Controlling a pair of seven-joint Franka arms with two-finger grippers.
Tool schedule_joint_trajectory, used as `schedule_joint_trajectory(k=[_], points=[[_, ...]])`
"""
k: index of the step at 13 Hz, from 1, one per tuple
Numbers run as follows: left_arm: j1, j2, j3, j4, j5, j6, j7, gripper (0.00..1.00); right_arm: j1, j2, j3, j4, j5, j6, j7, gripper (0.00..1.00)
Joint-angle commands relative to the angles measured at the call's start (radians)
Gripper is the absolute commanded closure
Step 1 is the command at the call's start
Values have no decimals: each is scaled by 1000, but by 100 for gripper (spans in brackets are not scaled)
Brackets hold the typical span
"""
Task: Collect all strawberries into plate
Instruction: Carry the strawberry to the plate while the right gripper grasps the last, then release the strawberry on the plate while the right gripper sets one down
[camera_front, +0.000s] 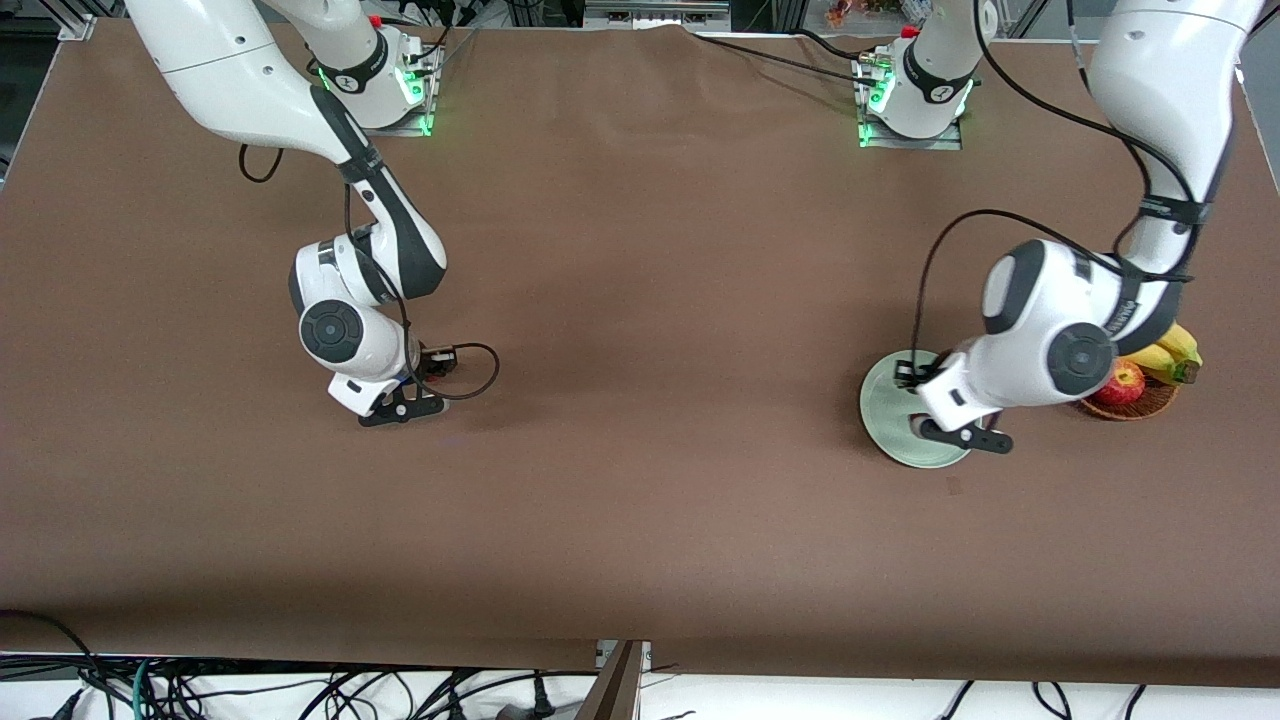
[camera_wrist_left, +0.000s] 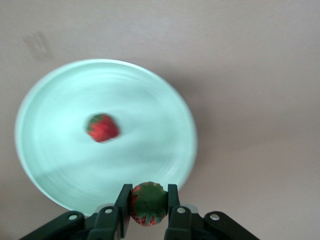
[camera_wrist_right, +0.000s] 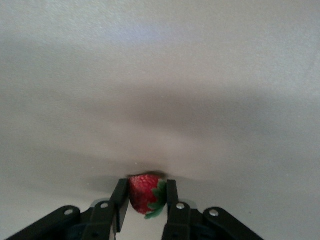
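Front view, left gripper (camera_front: 962, 437) bent low over the mint plate (camera_front: 885, 400), pinching a strawberry (camera_wrist_left: 148, 203), another berry (camera_wrist_left: 102, 127) on the plate, right gripper (camera_wrist_right: 144, 200) down at the table (camera_front: 640, 330), pinching a third strawberry (camera_wrist_right: 145, 192).

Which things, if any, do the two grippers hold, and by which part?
The left gripper, over the plate, pinches a strawberry by its sides. The right gripper pinches another strawberry by its sides, down at the table.

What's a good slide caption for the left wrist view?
Left hand holds a strawberry above the plate's edge; another berry lies inside.
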Motion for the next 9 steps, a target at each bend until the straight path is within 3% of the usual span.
schedule_joint_trajectory(k=[1, 3, 5, 6, 7, 9], points=[[58, 34, -15, -66, 13, 117, 135, 92, -3, -18, 89, 36, 51, 7, 95, 100], [83, 44, -14, -104, 13, 183, 184, 91, 41, 22, 159, 117, 91, 33, 333, 100], [98, 47, -15, -104, 13, 190, 223, 86, 136, 88, 170, 203, 88, 112, 532, 100], [99, 46, -15, -104, 13, 190, 223, 75, 206, 135, 170, 257, 90, 158, 635, 100], [97, 46, -15, -103, 12, 183, 208, 1, 263, 196, 168, 333, 87, 206, 747, 100], [97, 37, -15, -98, 12, 176, 208, 0, 359, 311, 167, 490, 82, 280, 950, 100]])
